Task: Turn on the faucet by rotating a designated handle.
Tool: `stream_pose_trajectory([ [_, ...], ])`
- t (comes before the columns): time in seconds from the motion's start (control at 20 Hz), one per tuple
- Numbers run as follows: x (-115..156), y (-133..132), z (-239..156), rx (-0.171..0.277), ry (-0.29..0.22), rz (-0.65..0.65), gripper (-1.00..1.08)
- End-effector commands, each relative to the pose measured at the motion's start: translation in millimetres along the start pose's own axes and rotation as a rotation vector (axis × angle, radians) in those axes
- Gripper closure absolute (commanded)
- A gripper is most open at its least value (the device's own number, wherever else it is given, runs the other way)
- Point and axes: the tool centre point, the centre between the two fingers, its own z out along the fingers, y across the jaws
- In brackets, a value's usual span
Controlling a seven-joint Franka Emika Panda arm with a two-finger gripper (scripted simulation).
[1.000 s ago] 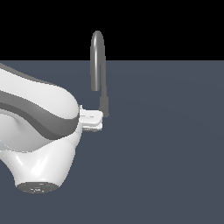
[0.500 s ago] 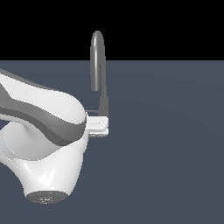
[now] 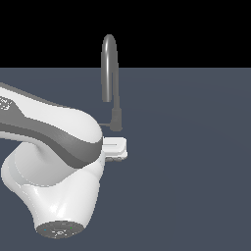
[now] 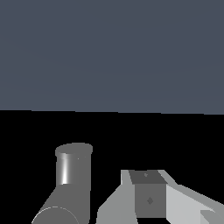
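The faucet (image 3: 109,68) is a slim grey tap with a tall arched spout on a short base (image 3: 116,120), in the middle of the exterior view. A thin rod, the handle (image 3: 107,125), sticks out from the base toward the exterior view's left. My gripper (image 3: 116,148) shows only as a white tip poking out from behind the arm, just below the base and handle in the picture. I cannot tell if it touches them. In the wrist view a grey cylindrical part of the faucet (image 4: 72,173) stands close beside a finger (image 4: 148,199). How the jaws stand is not clear.
My bulky white and grey arm (image 3: 49,147) fills the exterior view's left and lower part and hides most of the hand. The dark blue-grey floor (image 3: 196,162) spreads around the faucet.
The arm has swung toward the exterior view's right and lower in the picture, carrying the gripper tip from beside the faucet base to just below it. The faucet looks unmoved.
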Motion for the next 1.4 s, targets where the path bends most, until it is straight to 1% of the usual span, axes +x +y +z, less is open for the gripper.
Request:
stream_pose_trajectory([
  [0.0, 2, -7, -1, 0.009, 0.006, 0.003, 1.08],
  [0.2, -4, -17, 0, 0.024, -0.002, 0.016, 1.08],
  [0.5, -5, -18, 0, 0.025, -0.004, 0.017, 1.08],
  [1.05, -46, -5, 0, 0.026, -0.004, 0.018, 1.08],
  [1.1, -46, -5, 0, 0.026, -0.004, 0.018, 1.08],
  [1.15, -37, -4, 0, 0.023, 0.006, 0.017, 1.08],
  [1.35, -52, -10, 0, 0.024, 0.003, 0.017, 1.08],
])
